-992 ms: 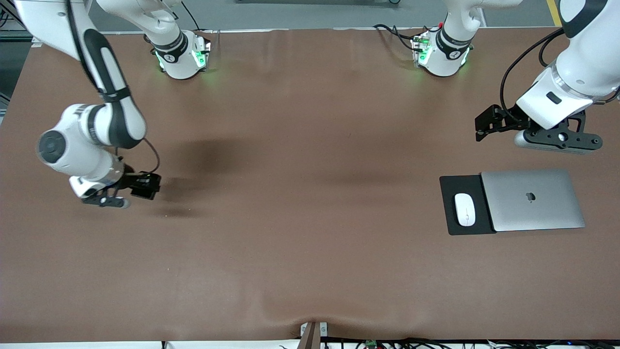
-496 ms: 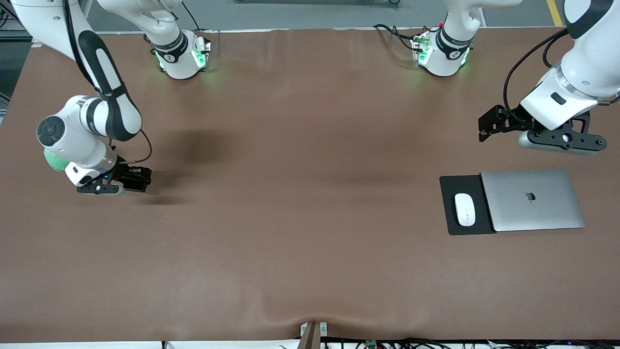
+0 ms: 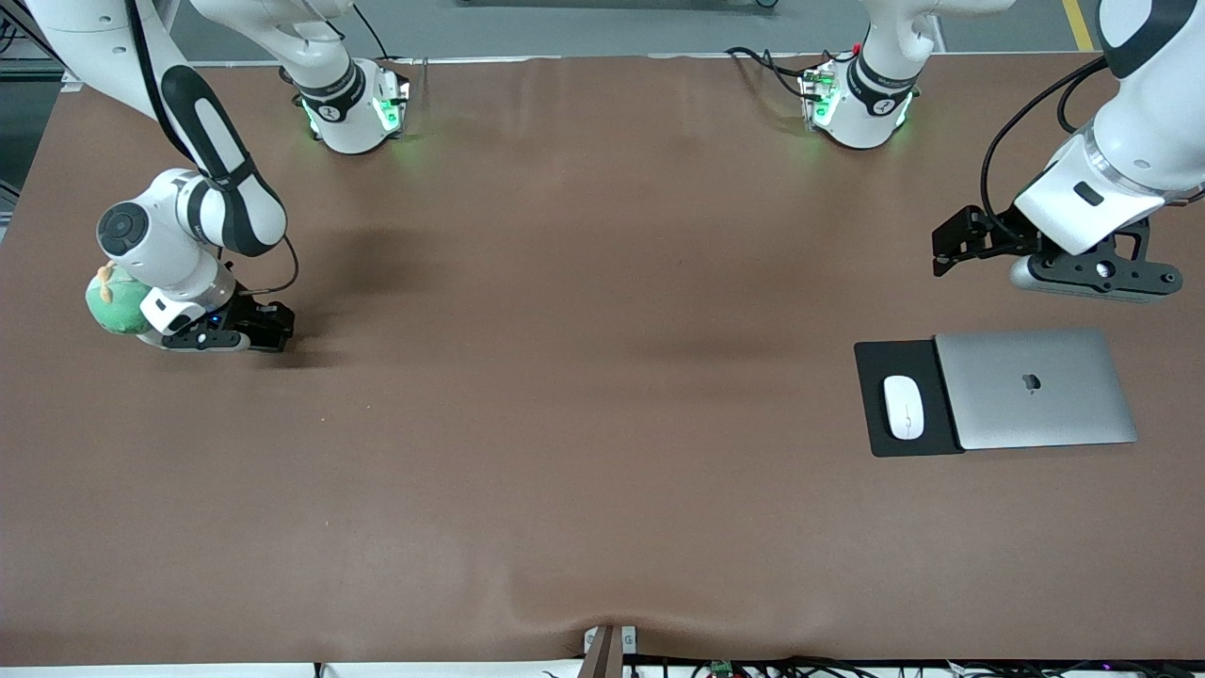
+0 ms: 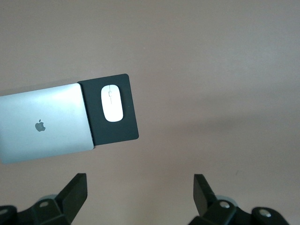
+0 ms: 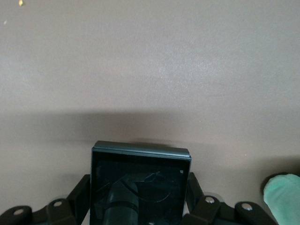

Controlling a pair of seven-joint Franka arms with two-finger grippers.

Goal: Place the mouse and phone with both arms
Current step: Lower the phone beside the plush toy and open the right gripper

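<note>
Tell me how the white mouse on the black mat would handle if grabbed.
The mouse looks smooth and rounded, so it could slip from a pinch. It lies low and flat on the mat, so tipping seems unlikely. Being small, it is probably light.

Wide bare brown table (image 3: pixel 584 395) between the arms; the closed silver laptop (image 3: pixel 1036 388) on the black mat (image 3: pixel 894 353) and the green plush toy (image 3: pixel 111 306) lie off to the sides.

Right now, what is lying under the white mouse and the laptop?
The mouse rests on a black mat. The closed laptop overlaps the mat's edge toward the left arm's end of the table, so how far the mat runs beneath it is hidden.
</note>
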